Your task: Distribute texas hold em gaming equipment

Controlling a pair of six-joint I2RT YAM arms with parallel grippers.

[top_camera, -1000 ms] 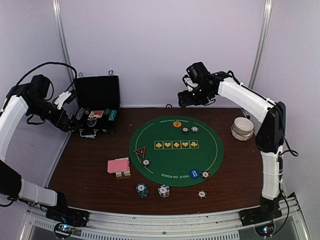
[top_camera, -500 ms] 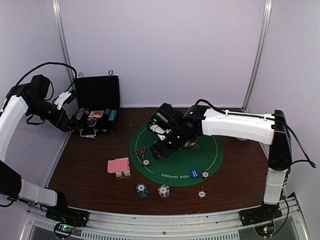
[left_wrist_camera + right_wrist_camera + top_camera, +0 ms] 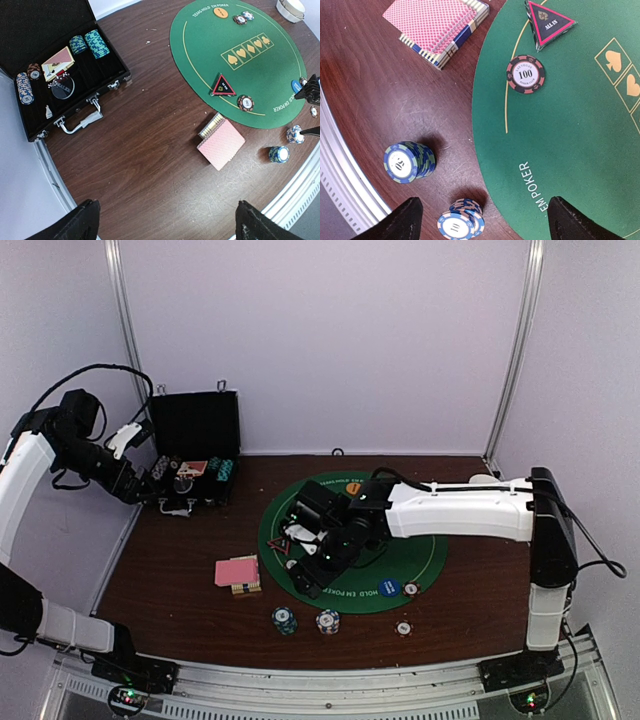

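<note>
The right gripper [image 3: 487,222] hovers, fingers wide apart and empty, over the near-left edge of the green mat [image 3: 560,130], by the teal chip stack [image 3: 409,162], white-blue chip stack [image 3: 461,221] and pink card deck [image 3: 437,27], while the left gripper [image 3: 167,225], equally spread, hangs near the black case [image 3: 40,25].

This is a robotics lab test cell. Plain white panels [image 3: 320,340] held by metal posts [image 3: 127,330] box in a dark wooden table [image 3: 170,580]. Two white robot arms [image 3: 460,510] with loose cables [image 3: 100,368] rise from an aluminium rail [image 3: 330,692], and poker chips [image 3: 409,162] sit on the table as props.
</note>
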